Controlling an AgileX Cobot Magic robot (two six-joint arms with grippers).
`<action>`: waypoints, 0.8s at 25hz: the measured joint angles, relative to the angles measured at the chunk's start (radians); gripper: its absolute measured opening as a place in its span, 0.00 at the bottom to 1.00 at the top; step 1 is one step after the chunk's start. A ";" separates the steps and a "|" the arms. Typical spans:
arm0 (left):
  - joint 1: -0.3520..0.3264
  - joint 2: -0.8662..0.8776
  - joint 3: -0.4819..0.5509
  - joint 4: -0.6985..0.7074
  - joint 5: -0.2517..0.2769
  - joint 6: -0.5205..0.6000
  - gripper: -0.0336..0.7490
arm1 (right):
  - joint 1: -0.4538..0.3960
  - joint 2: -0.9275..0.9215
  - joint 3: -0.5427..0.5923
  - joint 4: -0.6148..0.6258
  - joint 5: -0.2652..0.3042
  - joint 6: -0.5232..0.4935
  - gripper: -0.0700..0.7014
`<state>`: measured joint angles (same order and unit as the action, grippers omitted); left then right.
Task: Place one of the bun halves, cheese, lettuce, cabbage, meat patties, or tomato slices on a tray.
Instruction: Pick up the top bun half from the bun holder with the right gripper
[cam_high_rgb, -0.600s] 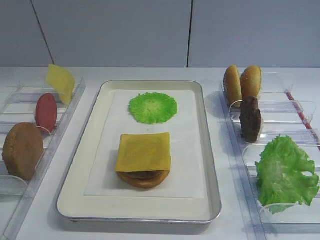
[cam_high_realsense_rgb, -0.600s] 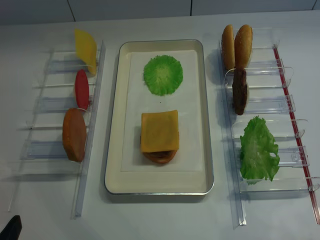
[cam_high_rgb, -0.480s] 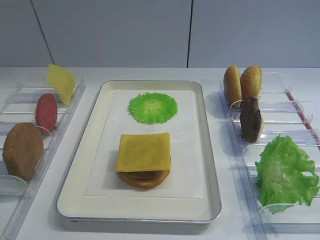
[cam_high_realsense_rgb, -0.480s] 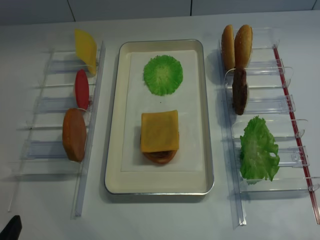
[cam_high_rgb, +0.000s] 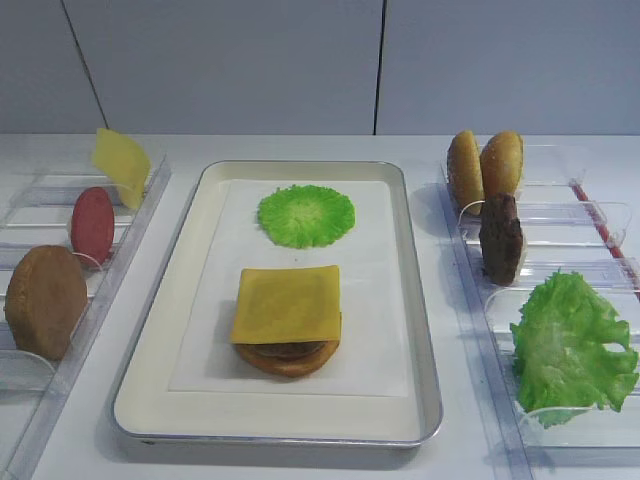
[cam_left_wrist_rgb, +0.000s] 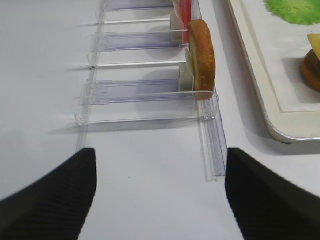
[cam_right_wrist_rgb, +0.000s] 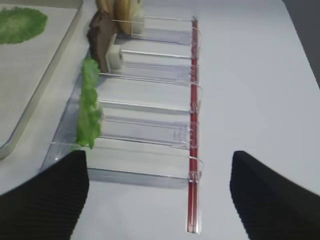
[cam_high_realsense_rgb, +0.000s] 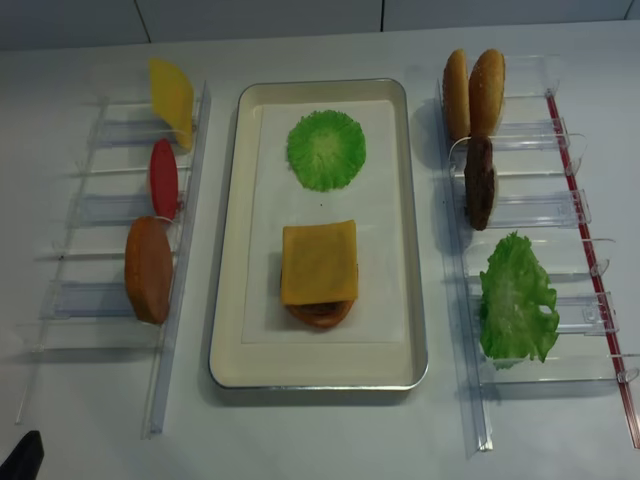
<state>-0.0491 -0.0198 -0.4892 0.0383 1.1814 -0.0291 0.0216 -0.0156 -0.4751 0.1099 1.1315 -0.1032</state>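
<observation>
The silver tray (cam_high_rgb: 425, 330) lies in the middle. On its paper sit the cabbage (cam_high_rgb: 305, 215) and a cheese (cam_high_rgb: 287, 303) slice over a patty and bun base. The right rack holds two bun halves (cam_high_rgb: 485, 165), a meat patty (cam_high_rgb: 501, 238) and the lettuce (cam_high_rgb: 570, 345). In the left rack stand another cheese slice (cam_high_rgb: 122, 163) and a tomato slice (cam_high_rgb: 92, 224). My right gripper (cam_right_wrist_rgb: 159, 172) is open and empty, short of the right rack's near end. Near the left rack's front end my left gripper (cam_left_wrist_rgb: 160, 167) is also open and empty.
A duller brown bun half (cam_high_rgb: 45, 300) stands in the left clear rack (cam_left_wrist_rgb: 150, 90). The right clear rack (cam_right_wrist_rgb: 150, 127) has a red strip (cam_right_wrist_rgb: 194, 150) along its outer side. A dark tip (cam_high_realsense_rgb: 22, 455) shows at the bottom left of the overhead view.
</observation>
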 joint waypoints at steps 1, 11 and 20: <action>0.000 0.000 0.000 0.000 0.000 0.000 0.67 | 0.000 0.000 -0.011 0.035 -0.008 -0.051 0.85; 0.000 0.000 0.000 0.000 0.000 0.000 0.67 | 0.000 0.124 -0.095 0.259 -0.070 -0.292 0.85; 0.000 0.000 0.000 0.000 0.000 0.000 0.67 | 0.000 0.300 -0.159 0.459 -0.113 -0.499 0.85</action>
<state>-0.0491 -0.0198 -0.4892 0.0383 1.1814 -0.0291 0.0216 0.2849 -0.6342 0.5684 1.0186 -0.6024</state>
